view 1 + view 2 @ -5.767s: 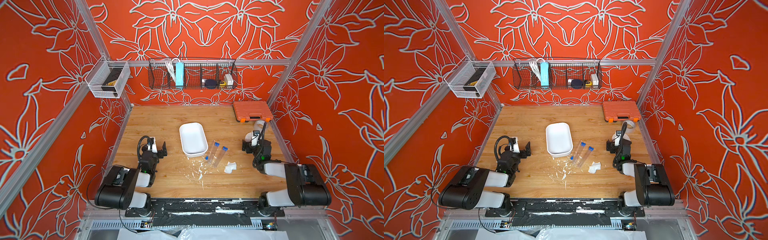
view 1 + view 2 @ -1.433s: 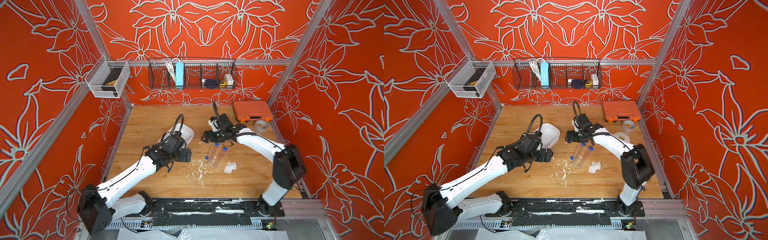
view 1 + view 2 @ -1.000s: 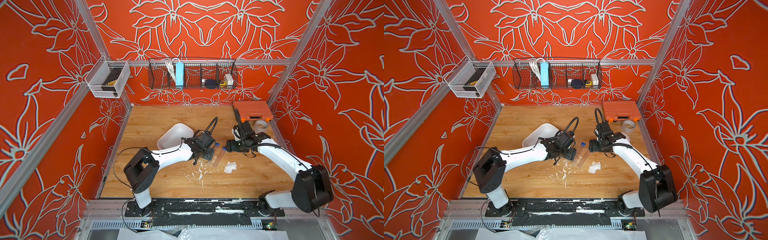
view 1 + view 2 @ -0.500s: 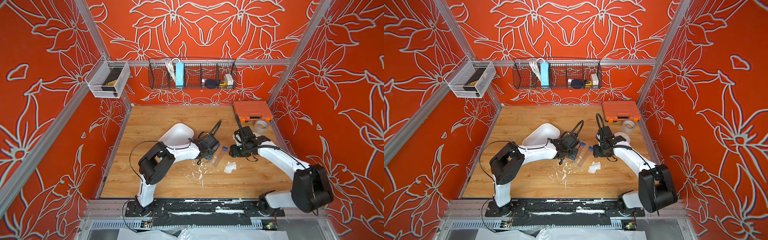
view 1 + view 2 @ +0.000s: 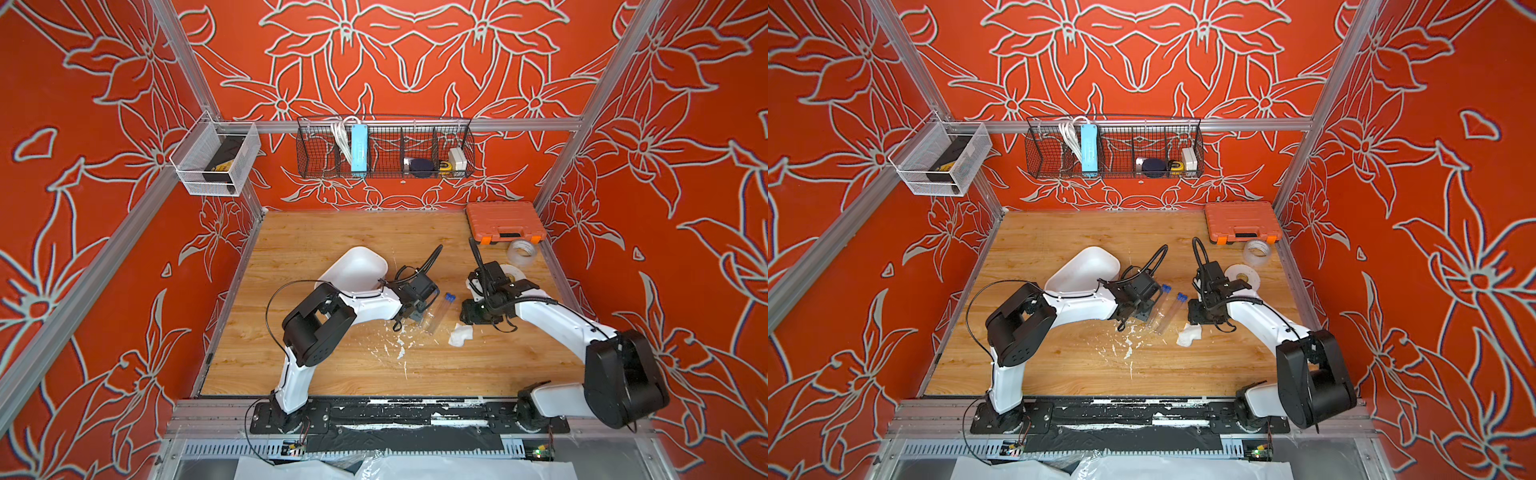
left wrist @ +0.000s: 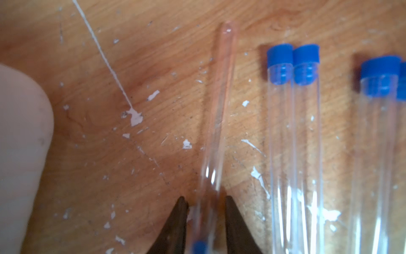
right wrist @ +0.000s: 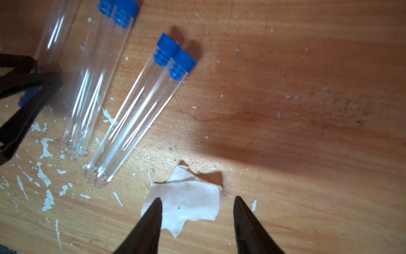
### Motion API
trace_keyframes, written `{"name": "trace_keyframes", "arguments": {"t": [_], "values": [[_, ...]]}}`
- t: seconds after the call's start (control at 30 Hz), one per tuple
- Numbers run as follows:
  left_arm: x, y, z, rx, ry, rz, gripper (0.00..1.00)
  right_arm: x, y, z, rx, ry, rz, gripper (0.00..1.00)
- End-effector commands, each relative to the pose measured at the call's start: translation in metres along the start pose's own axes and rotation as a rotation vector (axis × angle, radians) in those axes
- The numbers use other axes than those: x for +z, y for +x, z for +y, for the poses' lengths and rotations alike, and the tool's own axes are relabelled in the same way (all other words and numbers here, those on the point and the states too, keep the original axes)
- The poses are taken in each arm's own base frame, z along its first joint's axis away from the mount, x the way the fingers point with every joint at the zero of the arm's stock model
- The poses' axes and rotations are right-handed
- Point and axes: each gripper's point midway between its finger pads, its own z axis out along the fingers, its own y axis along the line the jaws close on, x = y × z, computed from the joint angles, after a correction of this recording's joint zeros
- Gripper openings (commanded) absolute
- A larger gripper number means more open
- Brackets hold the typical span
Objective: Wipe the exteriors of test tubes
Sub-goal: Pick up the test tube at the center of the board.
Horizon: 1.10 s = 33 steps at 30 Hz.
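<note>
Our L gripper [image 6: 206,220] sits around one tube [image 6: 219,99] near its cap [image 6: 198,247]; R gripper [image 7: 197,220] hangs open over the cloth [image 7: 186,198]. Tubes look light & slick, so we'd hold softly.

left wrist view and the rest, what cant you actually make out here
- Left wrist view: whether the left gripper pinches the test tube between its jaws or only flanks it; blurred.
- Same view: pale blob, out of focus, unidentifiable; outermost tube cut by the frame edge.
- Both top views: tube count; tubes too small, left gripper covers some.
- Right wrist view: two blue caps cut by the frame edge.
</note>
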Motion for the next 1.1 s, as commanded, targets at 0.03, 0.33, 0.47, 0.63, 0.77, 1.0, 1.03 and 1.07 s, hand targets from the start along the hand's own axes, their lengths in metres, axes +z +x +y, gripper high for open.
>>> {"name": "trace_keyframes", "arguments": {"t": [0.03,0.33,0.47,0.63,0.77,1.0,1.03,1.07], "values": [[-0.001,0.033,0.011,0.011,-0.023,0.073,0.18,-0.001,0.009,-0.001,0.016,-0.003,0.014,0.51],[-0.011,0.069,0.017,-0.021,0.021,0.121,0.22,-0.004,0.029,-0.004,-0.018,0.074,0.071,0.53],[-0.011,0.081,0.018,-0.018,0.029,0.145,0.29,-0.002,0.038,-0.004,-0.043,0.123,0.098,0.54],[-0.009,0.095,0.019,-0.014,0.036,0.170,0.27,0.004,0.042,-0.003,-0.071,0.167,0.126,0.53],[-0.011,0.101,0.019,-0.011,0.039,0.179,0.22,0.013,0.044,-0.001,-0.091,0.199,0.154,0.53],[-0.022,0.099,0.011,-0.014,0.103,0.156,0.16,0.025,0.042,0.001,-0.108,0.235,0.159,0.44],[-0.026,0.097,0.009,-0.016,0.117,0.148,0.16,0.027,0.042,0.000,-0.112,0.242,0.161,0.39],[-0.030,0.095,0.007,-0.020,0.132,0.140,0.14,0.028,0.043,0.000,-0.115,0.245,0.165,0.35]]}}
